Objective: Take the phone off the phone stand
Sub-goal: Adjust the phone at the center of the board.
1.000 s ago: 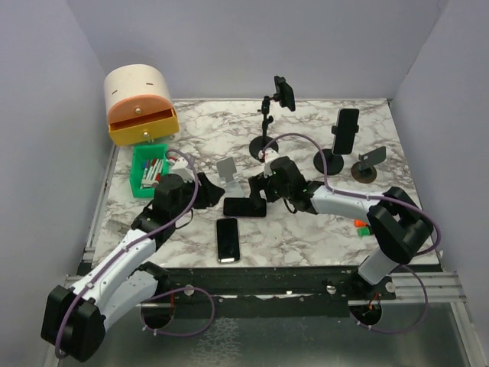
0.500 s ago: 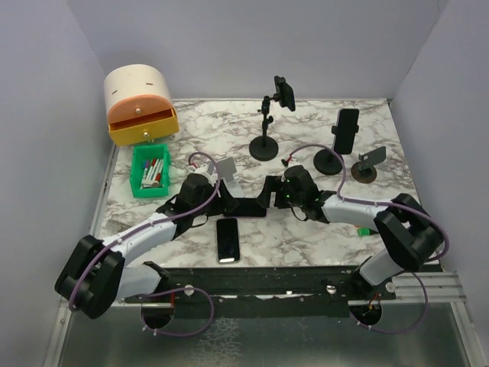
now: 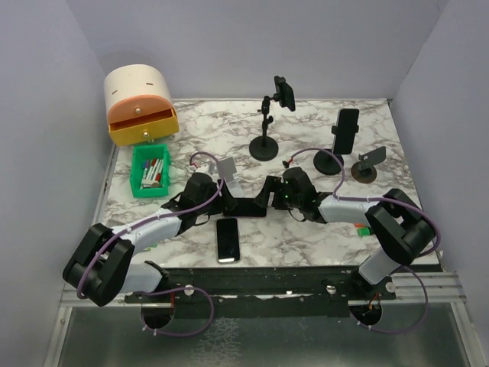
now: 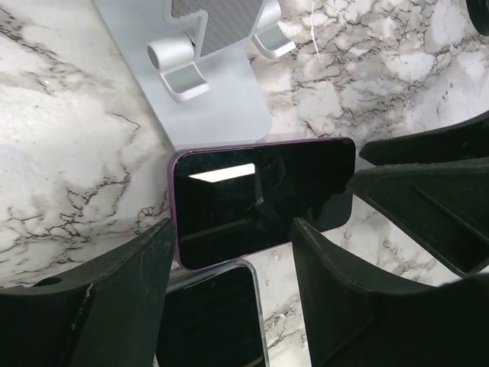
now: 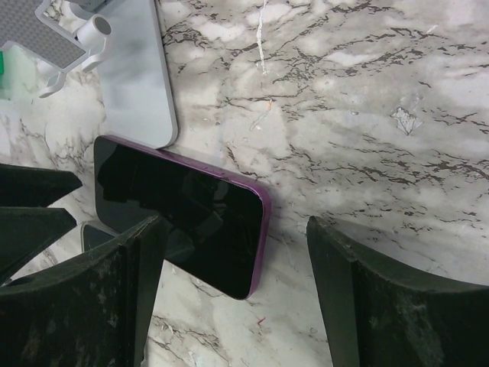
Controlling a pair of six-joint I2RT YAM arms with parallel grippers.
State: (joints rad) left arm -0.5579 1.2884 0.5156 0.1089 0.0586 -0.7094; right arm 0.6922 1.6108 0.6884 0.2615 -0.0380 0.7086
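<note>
Phone (image 4: 260,199) flat on tabletop (image 4: 69,153), just in front of silver stand (image 4: 214,84). My L gripper (image 4: 233,229) fingers apart at phone's one end. R gripper (image 5: 237,225) apart too, opposite end.

A round box (image 3: 139,103) with an orange drawer sits at the back left. Near it, a green bin (image 3: 147,191) holds pens. The bin stands on a marble table (image 3: 206,138).
</note>
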